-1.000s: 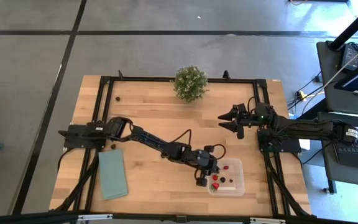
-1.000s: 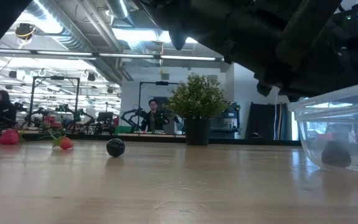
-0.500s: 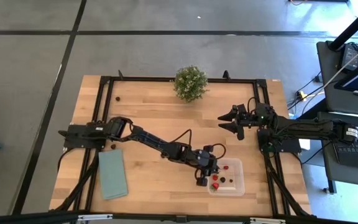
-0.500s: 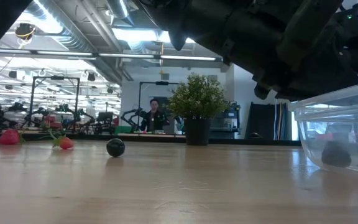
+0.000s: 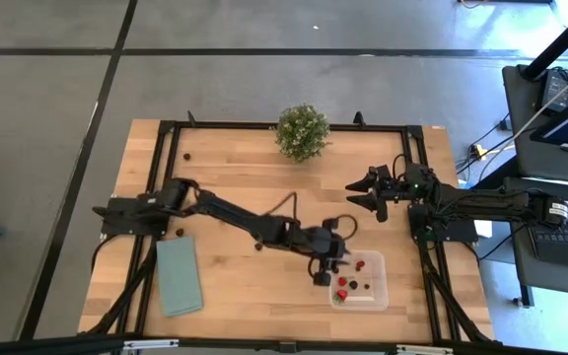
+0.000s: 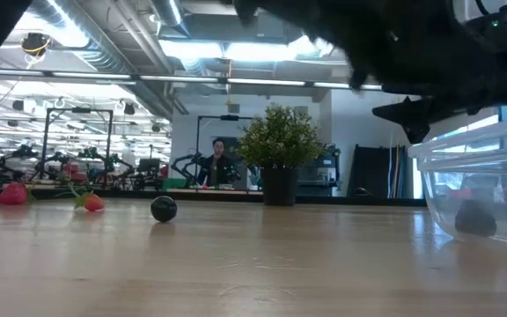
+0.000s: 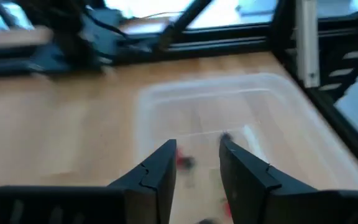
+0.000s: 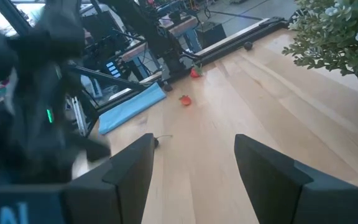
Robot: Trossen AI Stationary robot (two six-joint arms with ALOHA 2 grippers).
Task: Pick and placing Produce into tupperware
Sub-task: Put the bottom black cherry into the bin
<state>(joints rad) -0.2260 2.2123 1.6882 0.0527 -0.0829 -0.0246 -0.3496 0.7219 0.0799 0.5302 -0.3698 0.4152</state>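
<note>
Over the tupperware point(image 5: 360, 280) at the tabletop's point(image 5: 235, 207) near right, left tool point(image 5: 327, 264) sat part-open and empty, positioned for dropping produce point(image 5: 342, 289) inside. Right tool point(image 5: 359, 190) waited farther back, open and empty.

My two arms are dark and jointed, black cables looping along them, each ending in a pair of angular black fingers point(image 7: 160, 174), with a small green light glowing on one.

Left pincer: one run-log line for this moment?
left pincer: open, empty, above tupperware edge | produce: several inside | right pincer: open, waiting
</note>
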